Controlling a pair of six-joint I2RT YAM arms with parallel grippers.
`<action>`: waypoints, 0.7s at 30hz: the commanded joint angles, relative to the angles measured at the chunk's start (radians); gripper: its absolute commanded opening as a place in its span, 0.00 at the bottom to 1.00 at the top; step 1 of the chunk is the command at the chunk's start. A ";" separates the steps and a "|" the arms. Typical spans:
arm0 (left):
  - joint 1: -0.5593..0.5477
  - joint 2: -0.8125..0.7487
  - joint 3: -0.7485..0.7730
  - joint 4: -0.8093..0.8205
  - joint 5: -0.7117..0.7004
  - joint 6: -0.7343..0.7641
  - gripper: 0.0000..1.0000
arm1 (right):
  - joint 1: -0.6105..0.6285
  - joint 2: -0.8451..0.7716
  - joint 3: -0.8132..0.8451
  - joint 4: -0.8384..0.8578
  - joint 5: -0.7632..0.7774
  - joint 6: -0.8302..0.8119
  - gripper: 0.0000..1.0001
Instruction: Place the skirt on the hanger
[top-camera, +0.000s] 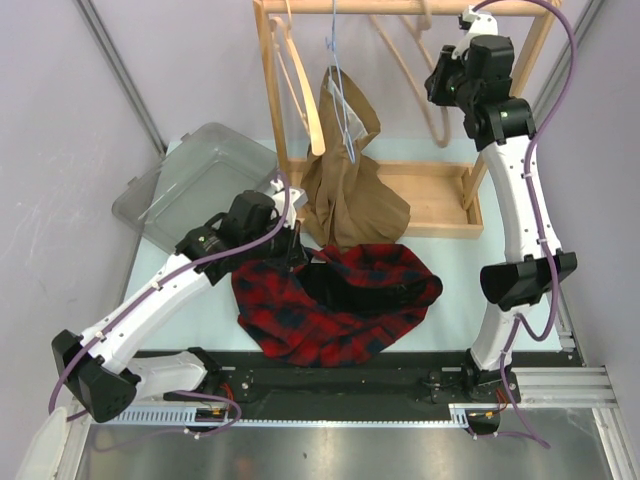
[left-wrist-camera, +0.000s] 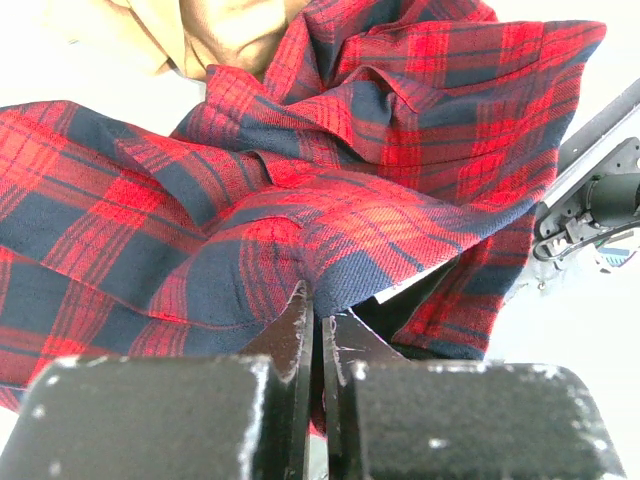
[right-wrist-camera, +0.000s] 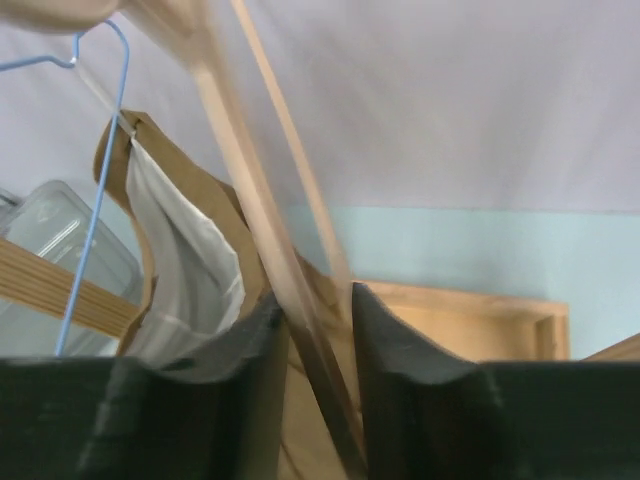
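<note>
The red and navy plaid skirt (top-camera: 340, 305) lies crumpled on the table in front of the rack. My left gripper (top-camera: 296, 250) is at its upper left edge, shut on a fold of the skirt (left-wrist-camera: 300, 180); in the left wrist view the gripper (left-wrist-camera: 320, 318) has cloth pinched between its nearly touching fingertips. My right gripper (top-camera: 440, 90) is raised at the rack's top rail. In the right wrist view the gripper (right-wrist-camera: 318, 305) is closed narrowly round the arms of a wooden hanger (right-wrist-camera: 255, 190), which also shows hanging in the top view (top-camera: 415, 75).
A tan garment (top-camera: 350, 190) hangs from a blue wire hanger (top-camera: 340, 90) on the wooden rack (top-camera: 430, 200). Another wooden hanger (top-camera: 295, 75) hangs at the rack's left. A clear plastic bin (top-camera: 195, 180) sits at the back left.
</note>
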 joint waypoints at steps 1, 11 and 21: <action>0.019 0.002 0.017 0.042 0.027 0.017 0.03 | -0.007 -0.024 0.069 0.011 0.002 -0.004 0.11; 0.035 0.006 0.013 0.052 0.027 0.012 0.02 | 0.010 -0.191 -0.050 0.069 -0.010 -0.066 0.00; 0.056 0.031 0.025 0.055 0.024 0.029 0.01 | 0.048 -0.415 -0.276 0.107 -0.060 -0.104 0.00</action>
